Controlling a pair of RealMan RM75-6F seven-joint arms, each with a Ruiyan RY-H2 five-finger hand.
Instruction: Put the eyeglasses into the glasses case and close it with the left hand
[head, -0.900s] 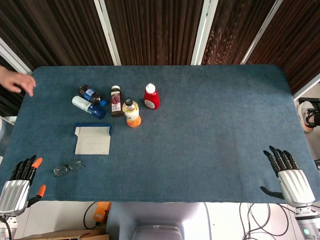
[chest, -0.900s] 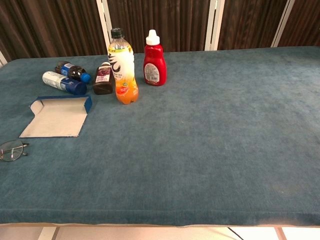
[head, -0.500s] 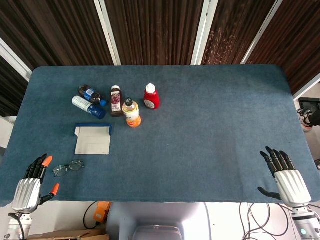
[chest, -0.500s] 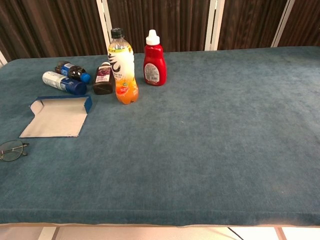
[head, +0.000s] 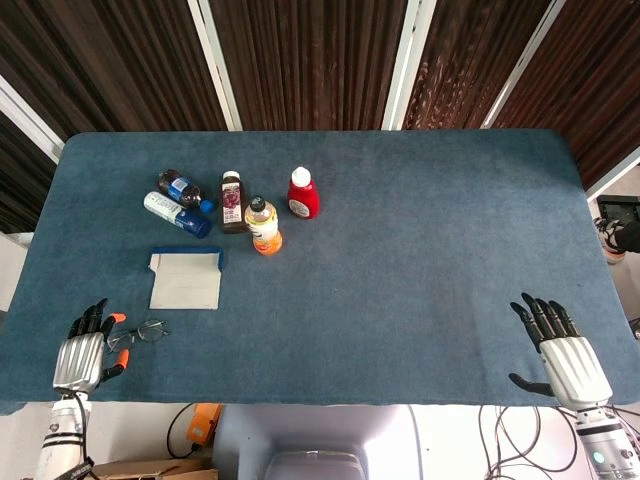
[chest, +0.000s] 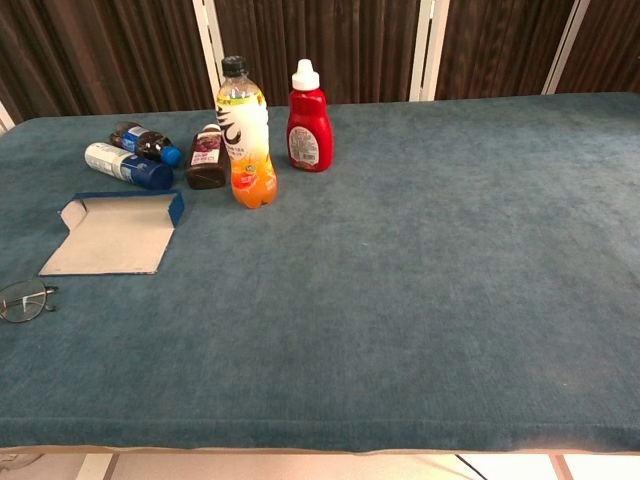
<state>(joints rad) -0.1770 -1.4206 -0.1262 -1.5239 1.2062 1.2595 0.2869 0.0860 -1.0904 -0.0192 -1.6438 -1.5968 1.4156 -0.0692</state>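
The left hand (head: 84, 350) is seen in the head view at the near left corner of the table (head: 420, 250), its fingers spread apart and nothing held; compared with the earlier head views, it has been brought inward and lowered over the table, closer to the eyeglasses (head: 139, 334), and the person's hand that was visible at the far left edge is gone. The right hand (head: 562, 352) is likewise seen empty with fingers apart at the near right corner, shifted slightly inward from before. Neither hand is shown in the chest view. The eyeglasses are thin, dark-rimmed, with round clear lenses, and are laid flat on the blue cloth just beside the orange-tipped fingers (head: 118, 318) of the left hand, on the side toward the table's middle; whether they are touched cannot be told. In the chest view only part of them (chest: 24, 300) is visible at the left border. The glasses case (head: 185, 279) is lying open and flat just beyond the eyeglasses, pale inside with a blue rim along its far edge. Farther back, two blue-capped bottles (head: 178, 204) are lying on their sides, with a dark bottle (head: 232, 201) also lying and an orange drink bottle (head: 263, 226) and a red bottle (head: 302, 193) standing nearby.
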